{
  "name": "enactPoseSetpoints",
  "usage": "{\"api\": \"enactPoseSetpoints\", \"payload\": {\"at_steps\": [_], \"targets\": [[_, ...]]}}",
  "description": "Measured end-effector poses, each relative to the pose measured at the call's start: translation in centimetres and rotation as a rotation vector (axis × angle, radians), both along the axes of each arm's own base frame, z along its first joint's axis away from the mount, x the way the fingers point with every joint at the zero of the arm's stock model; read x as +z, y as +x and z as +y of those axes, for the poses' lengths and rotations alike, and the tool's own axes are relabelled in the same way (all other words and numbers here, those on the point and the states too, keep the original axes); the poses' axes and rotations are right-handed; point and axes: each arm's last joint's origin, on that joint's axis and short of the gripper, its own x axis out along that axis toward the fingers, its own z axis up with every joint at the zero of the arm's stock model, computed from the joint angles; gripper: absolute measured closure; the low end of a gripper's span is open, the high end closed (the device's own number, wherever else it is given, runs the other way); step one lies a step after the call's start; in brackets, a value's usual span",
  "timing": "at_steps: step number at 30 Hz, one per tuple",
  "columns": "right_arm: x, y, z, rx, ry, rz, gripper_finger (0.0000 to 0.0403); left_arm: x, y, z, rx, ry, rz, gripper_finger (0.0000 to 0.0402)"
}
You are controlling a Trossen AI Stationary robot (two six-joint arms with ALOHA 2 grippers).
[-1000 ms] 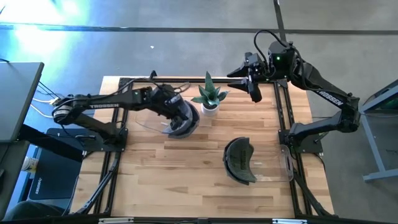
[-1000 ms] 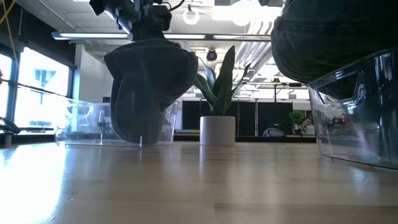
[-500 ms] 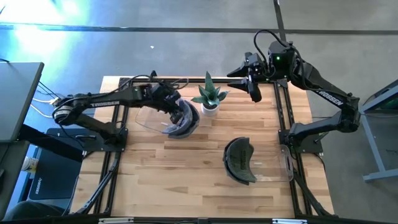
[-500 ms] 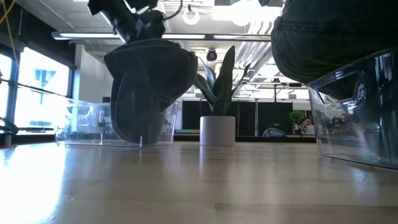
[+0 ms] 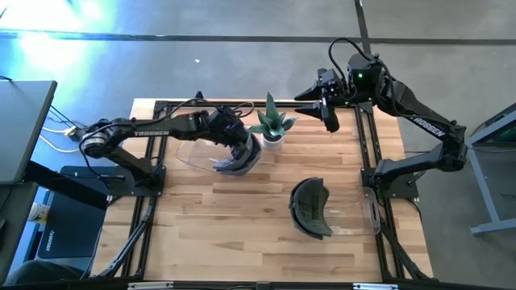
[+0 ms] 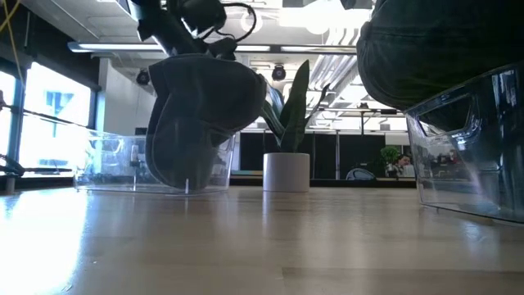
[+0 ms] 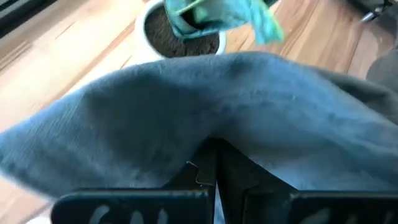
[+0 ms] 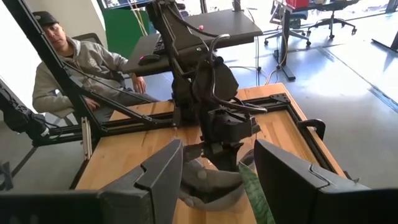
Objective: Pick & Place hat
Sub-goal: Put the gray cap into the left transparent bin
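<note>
I see the left end effector (image 5: pixel 236 143) clenched on a grey hat (image 5: pixel 239 157), gripping a fold of its fabric. In the left wrist view the fabric (image 7: pixel 205 112) fills the frame directly ahead of the closed fingers (image 7: pixel 214 171), pinched between them. The hat hangs below the left end effector, over a clear bin (image 5: pixel 193 153) at the rear left of the tabletop (image 5: pixel 242 217). In the low view the hat (image 6: pixel 205 119) hangs partly inside the bin's walls (image 6: pixel 106 164); I cannot tell whether it touches the bin floor.

A potted plant (image 5: pixel 272 125) stands just beside the left end effector, on the side toward the right arm. Its white pot (image 6: pixel 286 172) rests on the tabletop.

The right end effector (image 5: pixel 329 113) hovers released, fingers apart and holding nothing, above the rear edge of the tabletop, beyond the plant from the held hat. A second dark hat (image 5: pixel 310 208) lies well forward of it, over the edge of another clear bin (image 5: pixel 363 213).

A seated person (image 8: pixel 74 68) shows behind the tabletop in the right wrist view.
</note>
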Motion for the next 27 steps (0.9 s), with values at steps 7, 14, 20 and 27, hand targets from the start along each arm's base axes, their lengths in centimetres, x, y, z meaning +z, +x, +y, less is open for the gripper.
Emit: {"api": "enactPoseSetpoints", "payload": {"at_steps": [7,14,20,27], "targets": [[0.0,0.0,0.0,-0.002,-0.005,-0.003,0.0208,1.5,-2.4,-0.8,0.018,-0.037,0.050,0.0402],[0.1,0.0,-0.2,-0.057,-0.028,-0.005,0.0208,1.3,-2.4,-1.1,-0.066,-0.098,0.052,0.0402],[0.2,0.1,-0.2,-0.057,-0.027,-0.011,0.0208,0.4,0.1,-1.4,-0.206,-0.149,-0.051,0.0402],[0.2,0.1,-0.2,-0.056,-0.022,-0.011,0.0208,-0.2,0.8,-1.4,-0.220,-0.164,-0.069,0.0402]]}}
